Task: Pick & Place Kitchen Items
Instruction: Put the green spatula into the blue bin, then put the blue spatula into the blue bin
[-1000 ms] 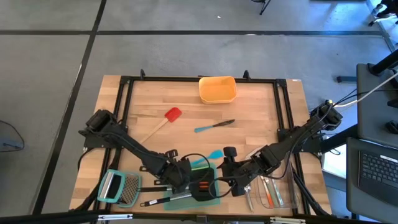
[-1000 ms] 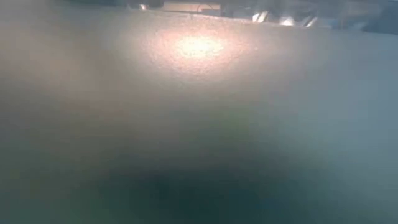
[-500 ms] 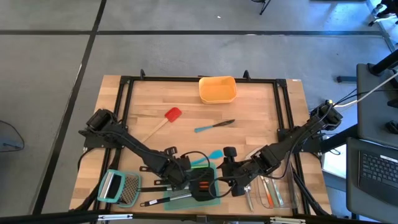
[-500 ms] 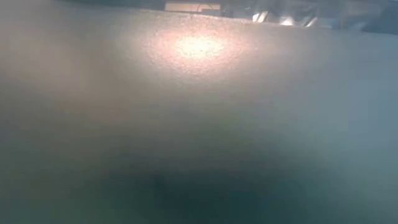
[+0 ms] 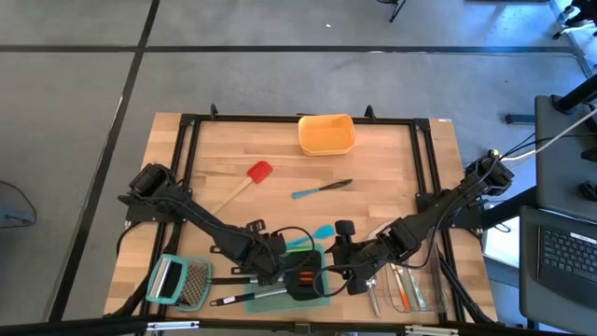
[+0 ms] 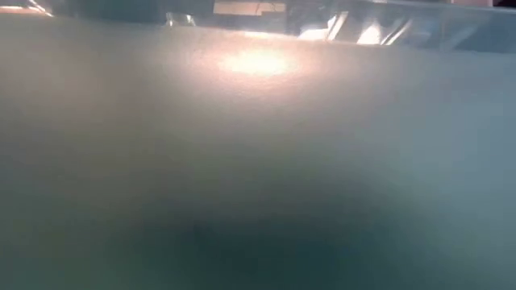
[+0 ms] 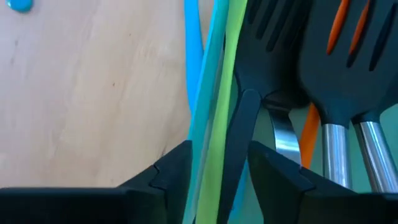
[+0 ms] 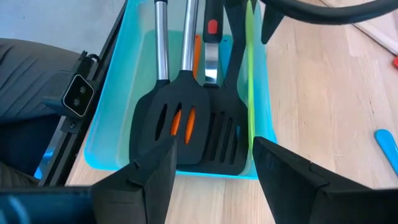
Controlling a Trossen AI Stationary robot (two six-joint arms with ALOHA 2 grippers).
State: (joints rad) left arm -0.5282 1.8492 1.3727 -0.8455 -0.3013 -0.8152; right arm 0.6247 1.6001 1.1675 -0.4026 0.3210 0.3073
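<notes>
A teal tray at the table's near edge holds two black turners, an orange turner under them, a slim green spatula and other handles. My left gripper hangs over the tray, pointing steeply down. Its fingers stand apart on either side of the green spatula's handle and a black handle. My right gripper hovers open over the tray's right end, holding nothing. A red turner and a blue-handled utensil lie loose on the wood. My left gripper comes from above with one finger on each side of the green handle and the black handle, which lie in the tray. Whether the fingers touch them I cannot tell.
An orange container stands at the far edge. A grater lies at the near left, and a clear container with cutlery at the near right. A teal spatula head lies beside the tray. A blurred teal surface fills the low view.
Both arms have kept their places. The blurred teal surface filling the low view has sunk a little, so more of the room shows above its top edge.
</notes>
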